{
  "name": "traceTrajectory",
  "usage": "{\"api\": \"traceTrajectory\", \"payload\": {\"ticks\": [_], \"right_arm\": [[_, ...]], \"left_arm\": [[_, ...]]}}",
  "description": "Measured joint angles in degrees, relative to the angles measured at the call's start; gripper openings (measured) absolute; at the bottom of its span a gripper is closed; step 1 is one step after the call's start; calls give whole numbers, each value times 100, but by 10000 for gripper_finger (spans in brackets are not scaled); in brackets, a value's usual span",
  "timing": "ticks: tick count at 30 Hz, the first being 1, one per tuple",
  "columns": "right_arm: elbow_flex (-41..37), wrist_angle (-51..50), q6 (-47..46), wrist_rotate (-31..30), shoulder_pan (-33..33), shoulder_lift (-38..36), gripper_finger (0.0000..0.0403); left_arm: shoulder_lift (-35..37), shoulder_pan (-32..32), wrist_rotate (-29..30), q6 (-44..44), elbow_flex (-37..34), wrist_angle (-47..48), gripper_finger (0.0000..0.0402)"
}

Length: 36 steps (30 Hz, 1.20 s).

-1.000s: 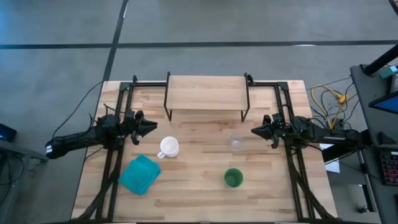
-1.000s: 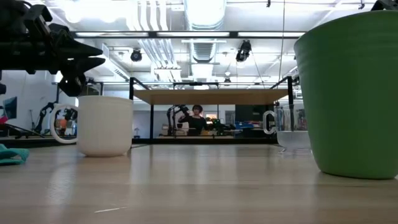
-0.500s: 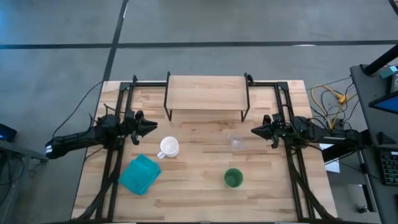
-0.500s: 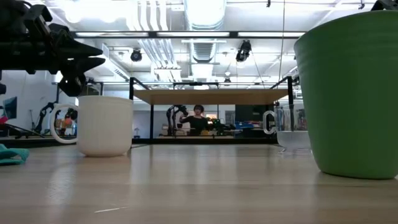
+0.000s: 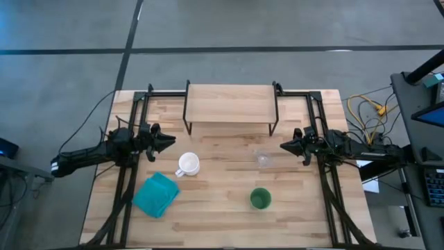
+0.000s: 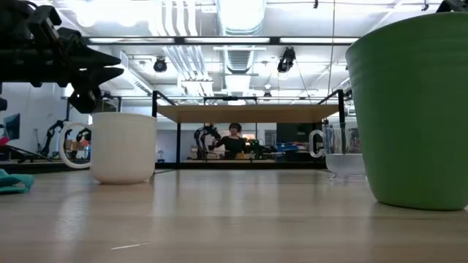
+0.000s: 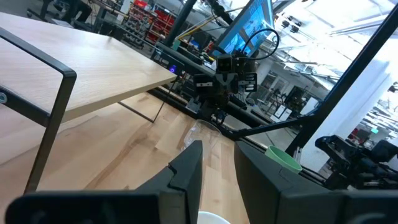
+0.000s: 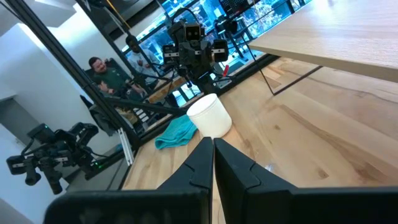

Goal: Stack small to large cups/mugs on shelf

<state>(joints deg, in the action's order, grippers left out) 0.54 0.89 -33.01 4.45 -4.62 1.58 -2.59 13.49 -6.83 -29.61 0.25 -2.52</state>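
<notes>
The white handled mug [image 5: 189, 164] stands upright on the table, left of centre. The clear glass [image 5: 264, 159] stands right of centre, and the green cup [image 5: 260, 198] stands nearer the near edge. The shelf [image 5: 231, 103] stands on black legs at the far side, its top bare. My left gripper [image 5: 168, 142] hovers left of and beyond the mug, its fingers slightly apart [image 7: 217, 163]. My right gripper [image 5: 283, 146] hovers right of the glass, shut [image 8: 213, 152]. In the low view the mug [image 6: 123, 146] sits below my left gripper [image 6: 117, 66], and the green cup [image 6: 409, 109] fills the right.
A folded teal cloth [image 5: 155, 194] lies near the table's left near corner. Black frame rails [image 5: 133, 125] run along both table sides. Bare tabletop lies between the mug and the glass. A person [image 8: 99, 71] sits in the room beyond the table.
</notes>
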Motion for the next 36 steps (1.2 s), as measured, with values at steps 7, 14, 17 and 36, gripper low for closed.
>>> {"api": "traceTrajectory", "payload": {"ticks": [7, 14, 17, 36], "right_arm": [[0, 1, -2, -2, -1, 1, 9], [0, 0, -2, -2, -2, 2, 9], [0, 0, -2, -2, 0, 1, 9], [2, 146, -394, -31, -4, 1, 9]], "left_arm": [[-2, 1, 0, -2, 0, 0, 80], [0, -1, 0, -1, 0, 0, 80], [-1, -1, 0, -1, 0, 1, 80], [-2, -1, 133, 0, 0, -184, 80]]}}
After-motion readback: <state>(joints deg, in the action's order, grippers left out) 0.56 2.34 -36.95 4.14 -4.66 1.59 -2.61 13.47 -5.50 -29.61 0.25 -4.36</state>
